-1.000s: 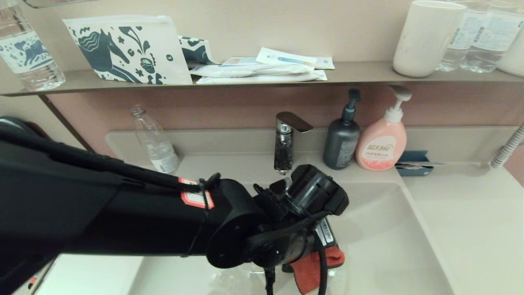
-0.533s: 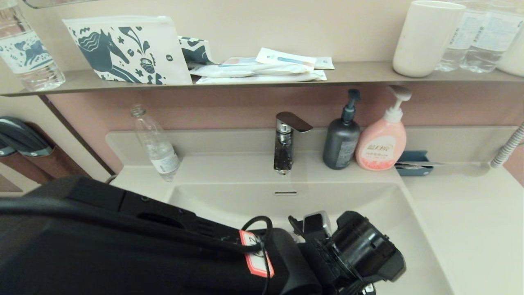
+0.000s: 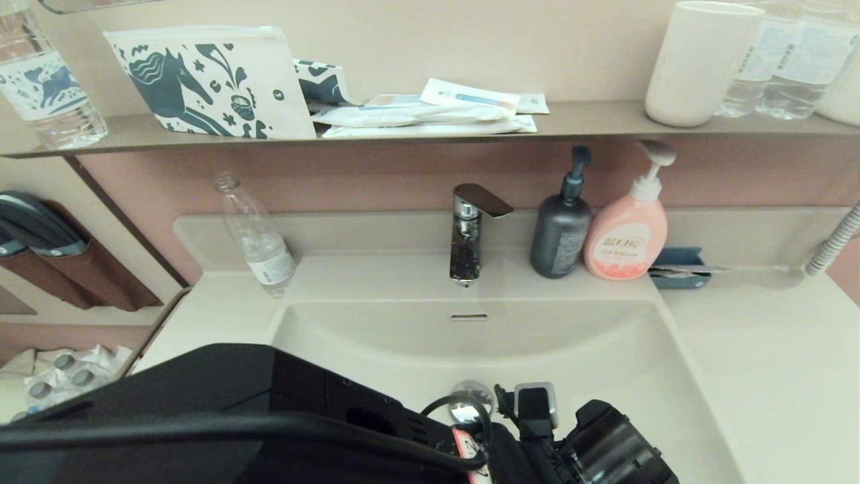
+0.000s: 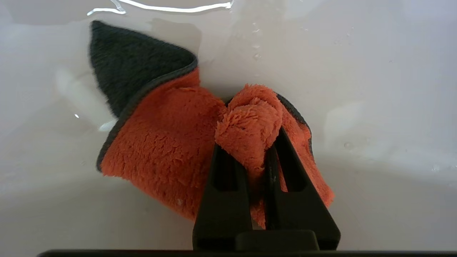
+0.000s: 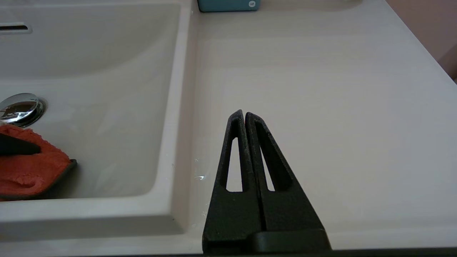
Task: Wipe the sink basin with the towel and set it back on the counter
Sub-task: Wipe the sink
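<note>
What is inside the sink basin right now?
The towel, pinched by the left gripper, lies on the sink basin floor near the drain plug. Anything beneath the towel is hidden.

Beige upper wall (image 3: 537, 40), pink band (image 3: 376, 181) below thin grey-brown shelf (image 3: 591, 121); brown wall holder (image 3: 80, 275) beyond tabletop's left edge.

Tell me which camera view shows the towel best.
The left wrist view: the towel is in the middle of the frame, orange pile and dark grey backing clear, pinched in the left gripper. The right wrist view catches only a corner in the sink basin. The head view hides it behind the arm.
</note>
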